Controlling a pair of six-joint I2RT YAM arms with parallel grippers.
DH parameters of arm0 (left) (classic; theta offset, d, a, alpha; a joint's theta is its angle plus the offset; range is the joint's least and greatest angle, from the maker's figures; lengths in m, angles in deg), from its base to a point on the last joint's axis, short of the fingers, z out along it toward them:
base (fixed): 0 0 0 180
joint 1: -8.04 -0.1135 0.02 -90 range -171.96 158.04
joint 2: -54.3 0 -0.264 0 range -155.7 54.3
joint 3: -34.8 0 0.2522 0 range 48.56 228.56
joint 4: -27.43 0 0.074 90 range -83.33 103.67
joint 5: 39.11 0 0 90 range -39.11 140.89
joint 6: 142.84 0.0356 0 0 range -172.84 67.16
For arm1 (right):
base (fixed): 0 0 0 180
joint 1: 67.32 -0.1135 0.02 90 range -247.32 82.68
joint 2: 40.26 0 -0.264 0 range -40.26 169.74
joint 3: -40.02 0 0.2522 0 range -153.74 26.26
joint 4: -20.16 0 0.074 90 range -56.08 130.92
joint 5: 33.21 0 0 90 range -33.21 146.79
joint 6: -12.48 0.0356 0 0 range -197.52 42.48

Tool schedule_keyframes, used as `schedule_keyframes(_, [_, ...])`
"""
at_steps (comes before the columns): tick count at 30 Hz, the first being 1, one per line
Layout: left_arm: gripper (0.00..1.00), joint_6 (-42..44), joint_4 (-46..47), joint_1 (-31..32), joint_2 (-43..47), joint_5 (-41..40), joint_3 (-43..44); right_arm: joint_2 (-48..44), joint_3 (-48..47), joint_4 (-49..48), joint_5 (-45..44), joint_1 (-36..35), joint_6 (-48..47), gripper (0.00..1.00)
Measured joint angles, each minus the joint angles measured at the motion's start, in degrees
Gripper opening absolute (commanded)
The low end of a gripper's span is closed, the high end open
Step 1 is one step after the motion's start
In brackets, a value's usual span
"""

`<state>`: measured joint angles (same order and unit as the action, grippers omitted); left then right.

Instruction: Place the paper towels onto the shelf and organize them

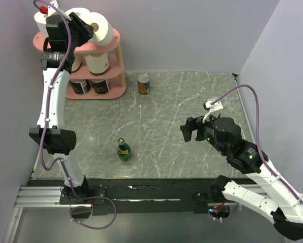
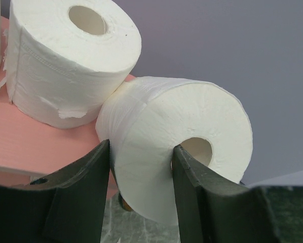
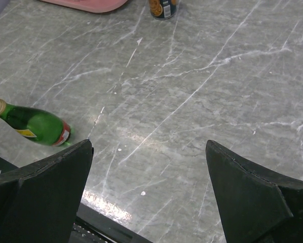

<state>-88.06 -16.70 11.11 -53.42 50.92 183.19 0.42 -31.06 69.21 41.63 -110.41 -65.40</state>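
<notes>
A table [image 1: 192,101] fills the space, its top a grey stone pattern crossed by thin white veins. Plain pale lilac walls close it in: a back wall [image 1: 192,30], a left wall [image 1: 9,101] and a right wall [image 1: 283,50]. A black strip [image 1: 151,185] runs along the near edge, with a metal rail [image 1: 37,195] beside it at the left. Soft light leaves a faint sheen on the tabletop.
</notes>
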Motion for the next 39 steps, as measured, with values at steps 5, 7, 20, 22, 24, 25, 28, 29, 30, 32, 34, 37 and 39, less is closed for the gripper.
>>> schedule_keyframes(5, [0.46, 0.00, 0.44, 0.00, -0.70, 0.15, 0.22, -0.02, 0.00, 0.00, -0.39, 0.00, -0.04, 1.00])
schedule_keyframes(7, [0.47, 0.00, 0.59, 0.00, -0.76, 0.17, 0.22, -0.02, 0.00, 0.00, -0.50, 0.00, -0.09, 1.00])
schedule_keyframes(20, [0.59, 0.24, 0.68, 0.00, -0.83, 0.11, 0.22, 0.04, 0.00, 0.00, -0.74, 0.00, -0.48, 1.00])
schedule_keyframes(22, [0.60, 0.26, 1.20, 0.00, -0.83, 0.11, 0.22, 0.04, 0.00, 0.00, -0.76, 0.00, -0.50, 1.00])
schedule_keyframes(24, [0.62, 0.26, 2.23, 0.00, -0.83, 0.11, 0.22, 0.04, 0.00, 0.00, -0.79, 0.00, -0.61, 1.00])
schedule_keyframes(25, [0.63, 0.26, 2.89, 0.00, -0.83, 0.11, 0.22, 0.02, 0.00, 0.00, -0.87, 0.00, -0.63, 1.00])
schedule_keyframes(28, [0.64, 0.31, 4.33, 0.00, -0.83, -0.04, 0.22, 0.02, 0.00, 0.00, -0.94, 0.00, -0.63, 1.00])
schedule_keyframes(29, [0.64, 0.37, 4.59, 0.00, -0.83, -0.22, 0.22, 0.02, 0.00, 0.00, -0.94, 0.00, -0.63, 1.00])
schedule_keyframes(30, [0.64, 0.48, 4.66, 0.00, -0.83, -0.39, 0.22, 0.02, 0.00, 0.00, -0.94, 0.00, -0.63, 1.00])
schedule_keyframes(32, [0.65, 0.70, 4.92, 0.00, -0.83, -0.79, 0.22, -0.02, 0.00, 0.00, -0.94, 0.00, -0.63, 1.00])
schedule_keyframes(34, [0.65, 0.98, 5.22, 0.00, -0.83, -1.14, 0.22, -0.09, 0.00, 0.02, -0.94, 0.00, -0.63, 1.00])
schedule_keyframes(37, [0.64, 1.49, 5.46, 0.00, -0.70, -1.38, 0.17, -0.20, 0.00, 0.02, -0.96, 0.00, -0.61, 1.00])
schedule_keyframes(39, [0.60, 1.84, 5.75, 0.00, 0.33, -1.40, -1.55, -0.31, 0.00, 0.07, -0.98, 0.00, -0.61, 1.00])
